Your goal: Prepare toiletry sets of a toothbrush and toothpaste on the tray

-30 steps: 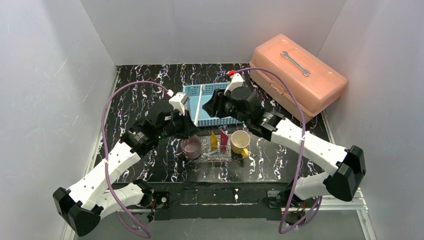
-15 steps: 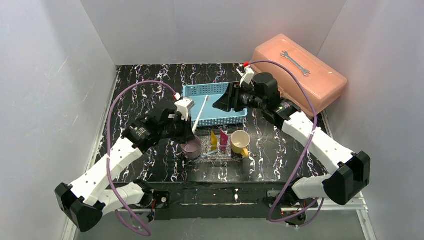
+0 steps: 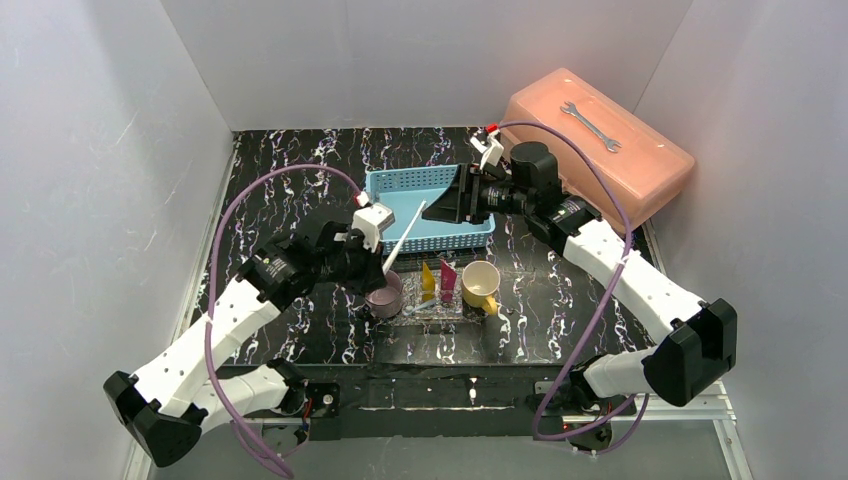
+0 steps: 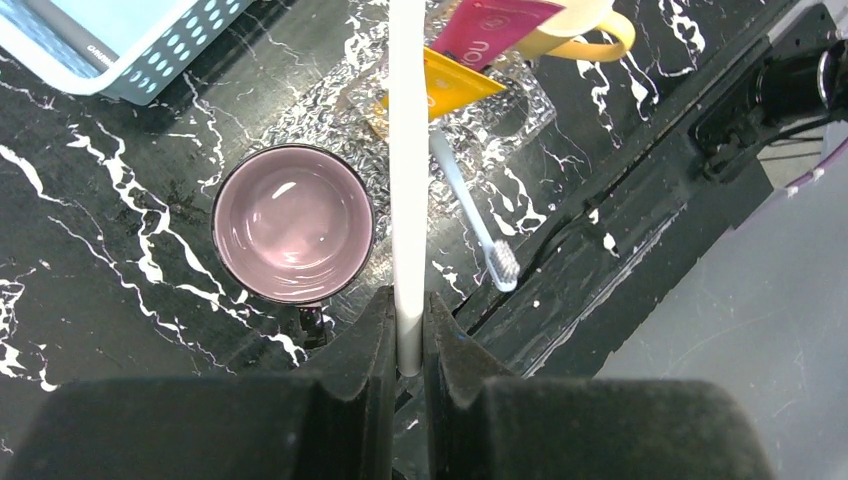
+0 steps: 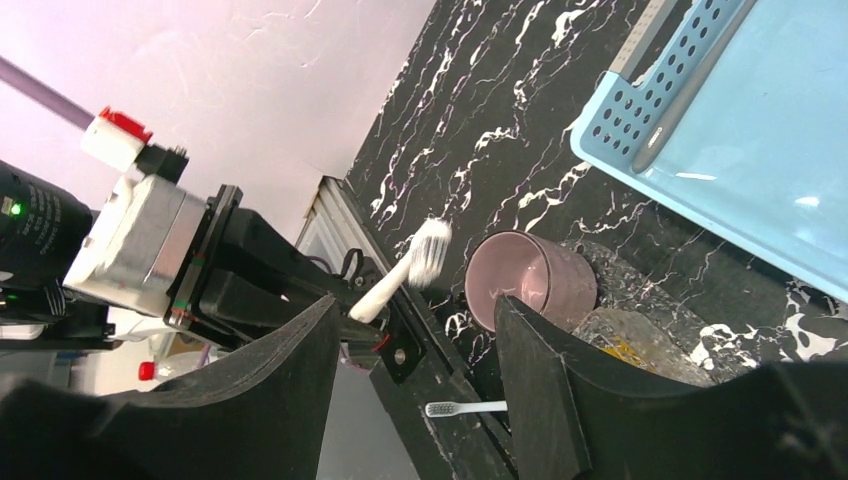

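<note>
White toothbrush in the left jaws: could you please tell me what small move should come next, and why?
Probably pass the white toothbrush to the right gripper. It is held aloft, off the tray, where only one blue toothbrush lies by the yellow tube, so a second set seems incomplete.

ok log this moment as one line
left gripper: shut on white toothbrush, held in air | right gripper: open, empty, by blue basket | tray: yellow tube, pink tube, pale toothbrush
</note>
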Motion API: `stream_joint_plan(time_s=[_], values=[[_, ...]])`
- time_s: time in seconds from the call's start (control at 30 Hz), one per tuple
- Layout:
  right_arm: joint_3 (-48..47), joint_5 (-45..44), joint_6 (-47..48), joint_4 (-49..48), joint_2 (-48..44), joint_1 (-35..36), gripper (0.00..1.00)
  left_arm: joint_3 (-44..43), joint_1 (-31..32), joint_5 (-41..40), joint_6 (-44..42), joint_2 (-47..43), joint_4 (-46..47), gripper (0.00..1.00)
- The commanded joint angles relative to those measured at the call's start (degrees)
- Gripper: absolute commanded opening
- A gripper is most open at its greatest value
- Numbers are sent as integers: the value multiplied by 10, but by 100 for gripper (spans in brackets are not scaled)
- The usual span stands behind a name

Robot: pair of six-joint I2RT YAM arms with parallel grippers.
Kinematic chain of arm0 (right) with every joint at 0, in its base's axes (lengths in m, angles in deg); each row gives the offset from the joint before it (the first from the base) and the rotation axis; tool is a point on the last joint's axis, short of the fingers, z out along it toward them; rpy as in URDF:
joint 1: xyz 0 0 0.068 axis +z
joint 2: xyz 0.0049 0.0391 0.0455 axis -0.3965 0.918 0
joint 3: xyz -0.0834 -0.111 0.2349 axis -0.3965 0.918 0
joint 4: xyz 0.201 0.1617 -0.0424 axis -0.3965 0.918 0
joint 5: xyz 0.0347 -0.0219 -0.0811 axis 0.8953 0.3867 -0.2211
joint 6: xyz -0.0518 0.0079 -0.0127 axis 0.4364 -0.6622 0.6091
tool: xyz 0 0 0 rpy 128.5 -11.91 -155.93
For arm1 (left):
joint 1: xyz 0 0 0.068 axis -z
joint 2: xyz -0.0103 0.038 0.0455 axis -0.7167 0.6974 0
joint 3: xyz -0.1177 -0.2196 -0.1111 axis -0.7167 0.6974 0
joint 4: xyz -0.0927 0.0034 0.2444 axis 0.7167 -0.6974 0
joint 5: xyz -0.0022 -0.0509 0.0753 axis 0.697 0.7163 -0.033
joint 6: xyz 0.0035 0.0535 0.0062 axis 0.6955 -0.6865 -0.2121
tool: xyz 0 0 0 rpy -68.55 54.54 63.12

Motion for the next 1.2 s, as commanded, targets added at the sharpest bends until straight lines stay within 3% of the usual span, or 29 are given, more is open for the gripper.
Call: stream_joint_plan(time_s=[0.0,0.23,0.63,1.17], values=[[-30,23,-27,-28,5,-2,66,-10,33,-17,-37,-25,-18,0],[-23,43,-49,-44,11,-2,64,-8,90,-61,-60,-33,-29,0],[-18,76,-40,1,-3,-2,62,-4,106,-86,-64,-45,-29,0],[-6,100,-57,-7,-26,-2,43,4,113,-90,-65,-53,-26,0]])
